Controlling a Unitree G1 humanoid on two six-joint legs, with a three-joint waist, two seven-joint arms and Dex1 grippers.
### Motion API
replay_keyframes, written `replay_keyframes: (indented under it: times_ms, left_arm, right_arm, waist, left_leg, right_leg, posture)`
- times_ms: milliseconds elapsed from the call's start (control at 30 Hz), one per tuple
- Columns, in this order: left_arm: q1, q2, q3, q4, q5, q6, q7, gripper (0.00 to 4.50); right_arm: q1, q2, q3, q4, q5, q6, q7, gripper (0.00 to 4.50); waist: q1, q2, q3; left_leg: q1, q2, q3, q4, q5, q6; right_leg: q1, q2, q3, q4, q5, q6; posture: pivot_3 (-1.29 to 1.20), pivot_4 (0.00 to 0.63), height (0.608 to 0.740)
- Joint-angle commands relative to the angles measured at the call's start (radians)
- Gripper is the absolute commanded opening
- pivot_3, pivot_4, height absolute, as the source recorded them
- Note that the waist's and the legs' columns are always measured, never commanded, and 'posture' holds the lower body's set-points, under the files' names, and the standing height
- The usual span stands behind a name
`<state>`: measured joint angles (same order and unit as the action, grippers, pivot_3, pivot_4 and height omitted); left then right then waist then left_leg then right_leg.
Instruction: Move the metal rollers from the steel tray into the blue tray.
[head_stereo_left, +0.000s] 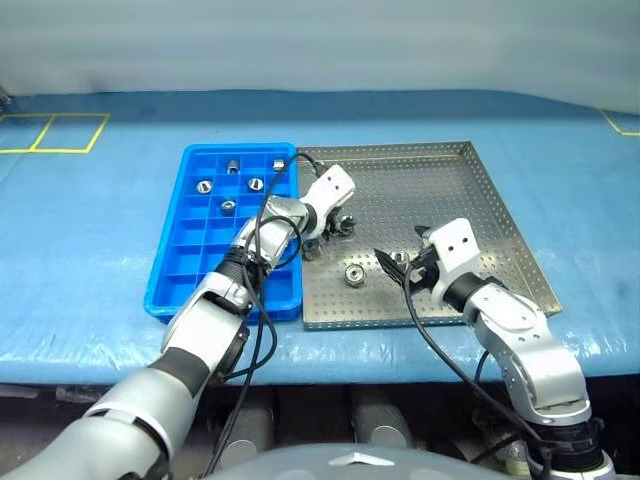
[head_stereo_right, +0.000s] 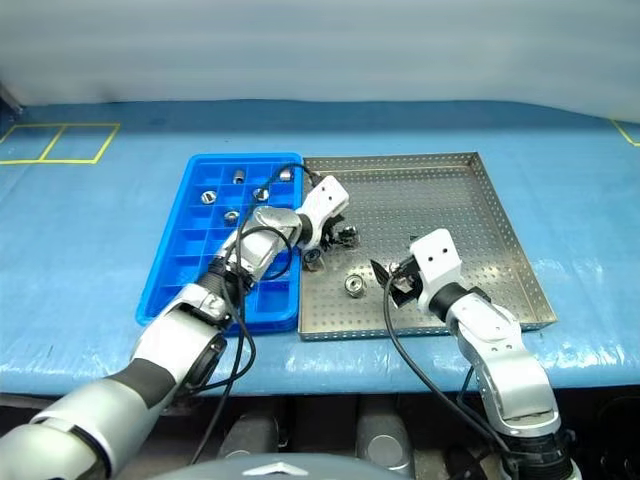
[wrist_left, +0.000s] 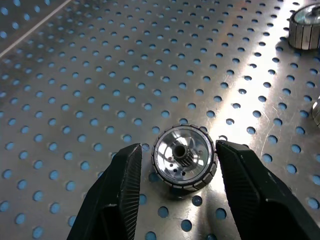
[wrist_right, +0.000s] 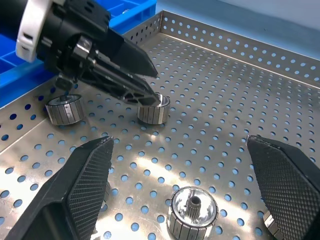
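Left gripper (wrist_left: 184, 165): reaches across the blue tray's inner edge and slants down onto the steel tray; its two ribbed black fingers (wrist_left: 116, 200) straddle one roller with narrow gaps on both sides, pads not visibly pressing it.
Framed roller (wrist_left: 184, 159): sits on the perforated floor between those fingers, hollow face towards the wrist camera, knurled rim, dark splined bore.
Left arm: silver and white links with a looping black cable, stretched from low left over the blue tray.
Right gripper (wrist_right: 187, 175): fingers spread wide, empty, held low over the near part of the steel tray, aimed towards the left gripper.
Right fingers (wrist_right: 82, 190): black, finely cross-hatched pads.
Roller by right gripper (wrist_right: 193, 211): stands on the floor between the spread fingers, near their tips, touching neither.
Other loose rollers: one (wrist_right: 63, 108) just beside the left gripper; another (wrist_left: 305, 30) nearer the front edge.
Right wrist view adds: the left gripper seen side-on, tips down at a roller.
Head views add: the whole layout, both trays side by side and touching.
Steel tray (head_stereo_left: 470, 190): grey sheet metal, square, dotted with holes, low rim.
Blue tray (head_stereo_left: 180, 270): glossy plastic grid beyond the left arm; five rollers (head_stereo_left: 204, 186) lie in its far compartments.
Table cover (head_stereo_left: 100, 250): blue woven sheet, yellow tape lines.
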<state>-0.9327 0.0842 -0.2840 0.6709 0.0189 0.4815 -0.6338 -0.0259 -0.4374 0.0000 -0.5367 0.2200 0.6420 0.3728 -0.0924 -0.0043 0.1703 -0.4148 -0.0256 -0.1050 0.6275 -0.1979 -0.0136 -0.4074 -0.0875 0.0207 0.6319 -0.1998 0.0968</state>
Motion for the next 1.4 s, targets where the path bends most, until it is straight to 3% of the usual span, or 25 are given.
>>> replay_keyframes:
  times_ms: [33, 233, 433, 467, 900, 1000, 1133, 1400]
  left_arm:
    - [0.009, 0.007, 0.018, -0.065, 0.002, 0.013, 0.012, 2.53]
    - [0.023, -0.011, 0.009, -0.037, 0.008, -0.006, 0.007, 2.53]
    - [-0.027, -0.064, 0.048, 0.045, 0.010, -0.007, 0.094, 4.42]
    - [-0.036, -0.070, 0.052, 0.060, 0.007, -0.009, 0.094, 4.47]
    - [-0.119, -0.137, 0.043, 0.284, 0.051, -0.046, 0.126, 4.47]
    - [-0.114, -0.124, 0.052, 0.259, 0.054, -0.036, 0.127, 3.89]
    - [-0.108, -0.109, 0.059, 0.229, 0.048, -0.028, 0.118, 2.58]
    - [-0.064, -0.085, 0.069, 0.094, 0.028, -0.016, 0.079, 2.58]
  right_arm:
    - [-0.032, 0.004, 0.015, 0.007, -0.006, -0.023, 0.008, 4.50]
    - [-0.059, 0.004, 0.038, 0.025, -0.019, -0.028, 0.011, 4.50]
    - [-0.030, 0.006, 0.026, 0.002, -0.026, -0.027, -0.001, 4.50]
    - [-0.024, 0.005, 0.024, -0.002, -0.026, -0.027, -0.003, 4.50]
    - [0.002, 0.004, 0.009, -0.036, -0.028, -0.019, -0.025, 4.50]
    - [0.005, 0.004, 0.004, -0.031, -0.027, -0.021, -0.030, 4.50]
    - [-0.012, 0.005, 0.016, -0.008, -0.027, -0.026, -0.023, 4.50]
    - [-0.051, 0.010, 0.028, 0.070, -0.024, -0.031, -0.004, 4.50]
  waist:
    - [0.007, 0.000, 0.000]
    - [0.019, 0.000, 0.000]
    - [0.020, 0.000, 0.000]
    - [0.019, 0.000, 0.000]
    - [-0.004, 0.000, 0.000]
    - [-0.006, 0.000, 0.000]
    - [-0.006, 0.000, 0.000]
    - [0.003, 0.000, 0.000]
  left_leg:
    - [0.000, 0.000, 0.000, 0.000, 0.000, 0.000]
    - [0.000, 0.000, 0.000, 0.001, 0.000, 0.000]
    - [0.000, 0.000, 0.000, 0.001, 0.000, 0.000]
    - [0.000, 0.000, 0.000, 0.001, 0.000, 0.000]
    - [0.000, 0.000, 0.000, 0.001, 0.000, 0.000]
    - [0.000, 0.000, 0.000, 0.001, 0.000, 0.000]
    - [0.000, 0.000, 0.000, 0.001, 0.000, 0.000]
    - [0.000, 0.000, 0.000, 0.001, 0.000, 0.000]
  right_leg:
    - [0.000, 0.000, 0.000, 0.000, 0.000, 0.000]
    - [0.001, 0.000, 0.000, 0.000, 0.000, 0.000]
    - [0.001, 0.000, 0.000, 0.000, 0.000, 0.000]
    - [0.001, 0.000, 0.000, 0.000, 0.000, 0.000]
    - [0.000, 0.000, 0.000, 0.001, 0.000, 0.000]
    - [0.000, 0.000, 0.000, 0.001, 0.000, 0.000]
    - [0.000, 0.000, 0.001, 0.002, 0.000, 0.000]
    - [0.000, 0.000, 0.001, 0.002, 0.000, 0.000]
  posture:
    - [-0.10, 0.150, 0.740]
    - [-0.10, 0.150, 0.740]
    - [-0.14, 0.150, 0.740]
    - [-0.15, 0.150, 0.740]
    - [-0.19, 0.150, 0.740]
    - [-0.18, 0.150, 0.740]
    - [-0.16, 0.150, 0.740]
    - [-0.13, 0.150, 0.740]
